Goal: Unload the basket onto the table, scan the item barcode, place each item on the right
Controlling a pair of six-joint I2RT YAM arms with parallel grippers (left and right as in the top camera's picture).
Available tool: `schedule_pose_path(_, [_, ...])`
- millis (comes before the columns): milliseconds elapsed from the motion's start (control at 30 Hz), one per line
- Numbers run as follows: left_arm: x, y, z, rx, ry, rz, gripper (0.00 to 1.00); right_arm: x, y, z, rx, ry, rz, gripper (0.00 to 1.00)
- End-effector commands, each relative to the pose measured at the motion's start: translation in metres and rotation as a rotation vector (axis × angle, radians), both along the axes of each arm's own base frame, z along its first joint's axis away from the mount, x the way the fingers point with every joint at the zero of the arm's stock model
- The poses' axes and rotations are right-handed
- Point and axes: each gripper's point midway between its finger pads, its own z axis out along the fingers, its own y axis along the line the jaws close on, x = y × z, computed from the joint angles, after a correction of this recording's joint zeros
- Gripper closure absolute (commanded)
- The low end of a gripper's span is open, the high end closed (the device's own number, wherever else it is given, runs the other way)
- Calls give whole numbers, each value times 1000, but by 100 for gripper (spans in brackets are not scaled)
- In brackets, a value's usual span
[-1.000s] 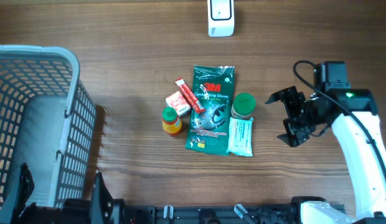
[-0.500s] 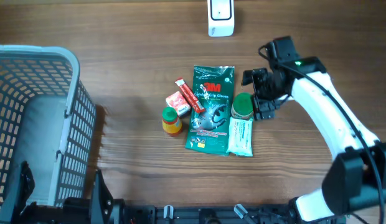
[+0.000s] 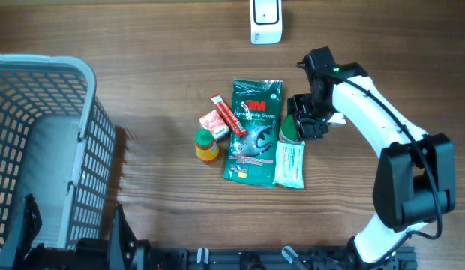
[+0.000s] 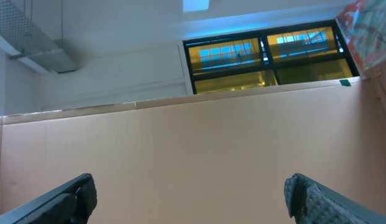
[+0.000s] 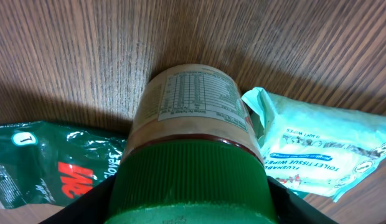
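Right arm point(image 3: 382, 120): it rises from the near right corner of the table point(image 3: 142, 75), goes toward the far edge, then bends at the wrist inward to the middle
Right gripper point(image 3: 301, 120): it points down at the table, closed on the jar point(image 5: 190, 106)
Right fingers point(image 5: 93, 208): one at each side of the green lid point(image 5: 193, 180), both touching it
Left gripper point(image 4: 192, 200): it is turned upward, away from the table
Left fingers point(image 4: 71, 198): spread wide apart, with nothing between them

Jar point(image 5: 193, 149): green ribbed lid, tan printed label, upright on wooden table point(image 5: 87, 50).
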Motion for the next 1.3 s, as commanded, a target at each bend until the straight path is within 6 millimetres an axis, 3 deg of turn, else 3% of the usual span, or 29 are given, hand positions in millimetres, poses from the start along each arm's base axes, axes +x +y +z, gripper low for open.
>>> schedule_pose_path(0, [0,3,-2,-11,-2,19,0,1,-9,-5,-62,-9,77,37])
schedule_pose_path(133, [0,3,-2,-11,-2,19,0,8,-20,-5,-92,-79,287,37])
schedule_pose_path(333, [0,3,-2,-11,-2,19,0,29,-64,5,-117,-252,932,35])
schedule_pose_path(467, [0,3,-2,-11,-2,19,0,21,-95,3,-240,-158,988,30])
schedule_pose_path(533, [0,3,-2,-11,-2,19,0,20,-94,3,-239,-157,990,23])
schedule_pose_path(633, [0,3,-2,-11,-2,19,0,19,-85,4,-192,-174,987,1])
schedule_pose_path(767, [0,3,-2,-11,-2,19,0,26,-72,16,-128,-226,978,0])
schedule_pose_path(867, [0,3,-2,-11,-2,19,0,26,-74,38,-135,-204,937,0])
schedule_pose_path(1000, [0,3,-2,-11,-2,19,0,23,-94,95,-265,-179,810,0])
schedule_pose_path(1267, [2,3,-4,-11,8,20,0,-34,-113,189,-382,-299,695,0])
